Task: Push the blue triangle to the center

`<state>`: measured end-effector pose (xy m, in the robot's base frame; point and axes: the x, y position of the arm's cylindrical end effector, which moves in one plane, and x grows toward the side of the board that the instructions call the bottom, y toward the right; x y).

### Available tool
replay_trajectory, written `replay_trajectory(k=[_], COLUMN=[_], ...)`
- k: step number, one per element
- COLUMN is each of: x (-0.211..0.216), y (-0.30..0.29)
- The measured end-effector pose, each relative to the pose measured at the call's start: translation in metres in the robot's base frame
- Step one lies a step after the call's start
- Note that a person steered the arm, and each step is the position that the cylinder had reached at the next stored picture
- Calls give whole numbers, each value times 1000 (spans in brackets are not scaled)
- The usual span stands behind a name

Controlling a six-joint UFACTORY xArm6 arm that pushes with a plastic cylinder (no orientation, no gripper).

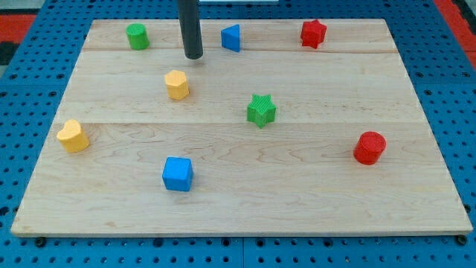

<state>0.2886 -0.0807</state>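
Note:
The blue triangle [231, 37] sits near the board's top edge, a little left of the middle. My tip [193, 56] is the lower end of the dark rod coming down from the view's top. It stands to the left of the blue triangle and slightly below it, apart from it. The yellow hexagon block [177, 85] lies just below and left of my tip.
A green cylinder [137, 36] is at the top left and a red star [313, 33] at the top right. A green star [261, 110] is near the centre. A yellow heart [73, 136], a blue cube [178, 173] and a red cylinder [370, 147] lie lower down on the wooden board [245, 216].

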Motion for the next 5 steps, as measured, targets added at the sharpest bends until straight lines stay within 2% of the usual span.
replay_trajectory(k=[2,4,5], x=[-11,-63,-65], y=[1,-40,13])
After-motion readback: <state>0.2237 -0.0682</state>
